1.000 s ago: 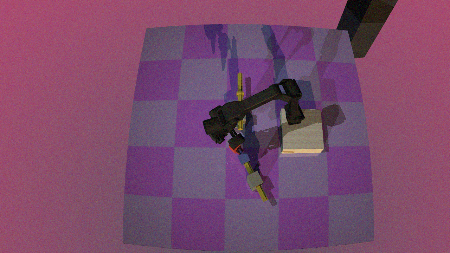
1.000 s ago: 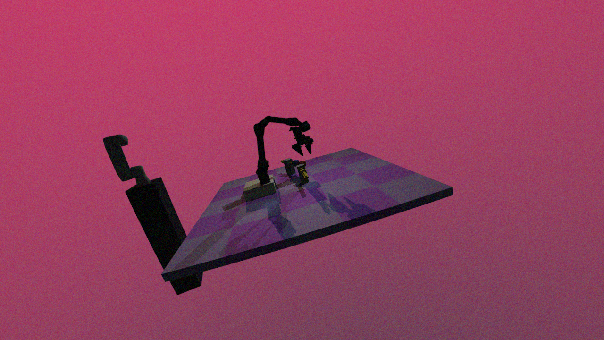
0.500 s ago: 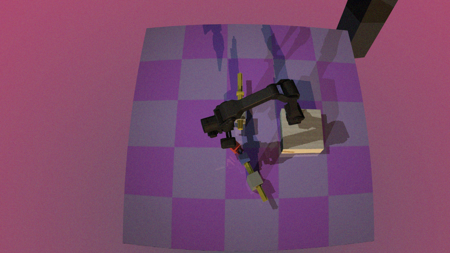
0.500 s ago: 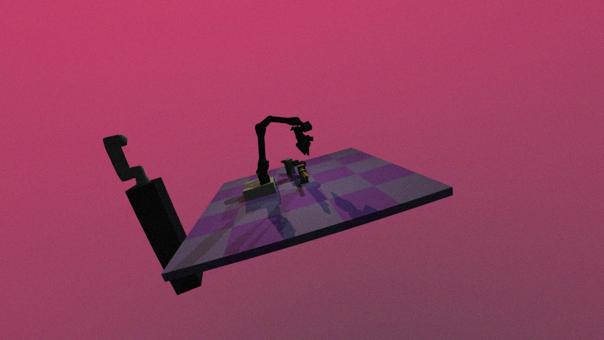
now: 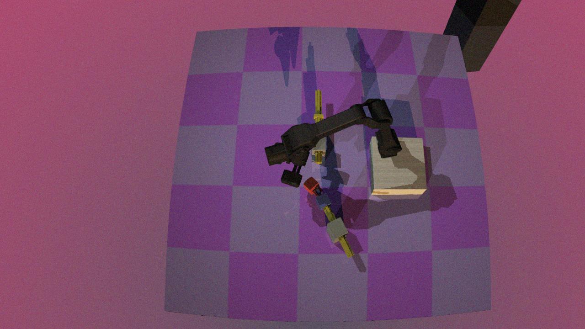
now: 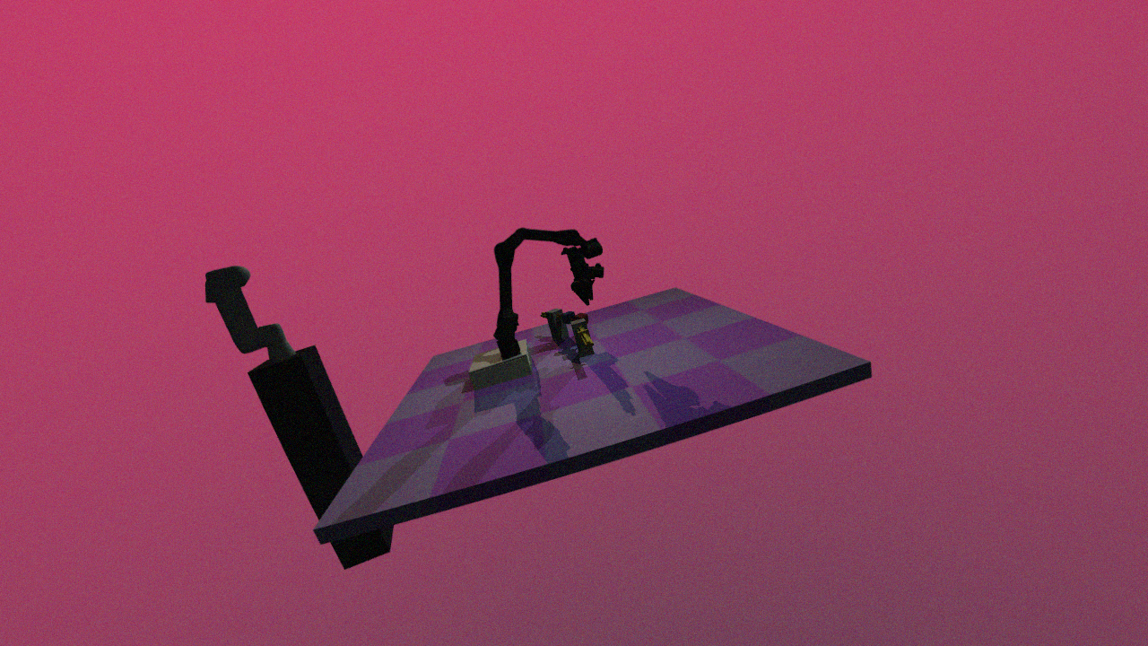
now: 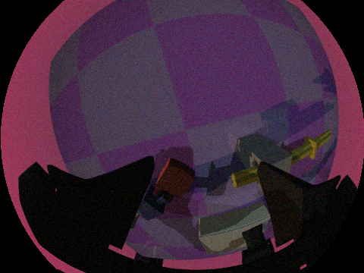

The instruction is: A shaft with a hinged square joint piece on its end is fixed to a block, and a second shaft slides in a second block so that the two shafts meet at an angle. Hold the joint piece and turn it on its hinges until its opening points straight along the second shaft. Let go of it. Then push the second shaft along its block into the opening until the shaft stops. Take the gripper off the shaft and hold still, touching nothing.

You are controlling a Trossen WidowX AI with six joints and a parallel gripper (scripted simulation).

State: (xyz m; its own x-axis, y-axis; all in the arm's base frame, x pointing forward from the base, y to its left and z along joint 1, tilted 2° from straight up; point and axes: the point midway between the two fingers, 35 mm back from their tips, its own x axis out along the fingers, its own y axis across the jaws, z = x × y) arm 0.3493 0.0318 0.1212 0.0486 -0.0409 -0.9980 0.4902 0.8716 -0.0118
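Note:
The red square joint piece [image 5: 311, 184] [image 7: 175, 177] sits on the blue fork [image 5: 323, 200] at the end of the first yellow shaft [image 5: 346, 246], which passes through a pale block [image 5: 337, 229]. In the top view it points up and left, at an angle to the second shaft; its opening is not clear. The second yellow shaft [image 5: 318, 100] [image 7: 246, 178], with a collar [image 5: 318, 117] [image 7: 312, 149], runs through another block [image 7: 262, 145], partly under the arm. Its near end stands apart from the joint piece. My gripper [image 6: 588, 302] [image 7: 209, 165] is open and empty, above the parts.
The arm rises from a pale base block [image 5: 398, 163] [image 6: 499, 368] on the checkered table [image 5: 196, 282] [image 6: 770, 345]. Its forearm passes over the second shaft's block. A dark pillar [image 5: 478, 40] [image 6: 305, 425] stands beyond a table corner. Shadows darken the area around the shafts.

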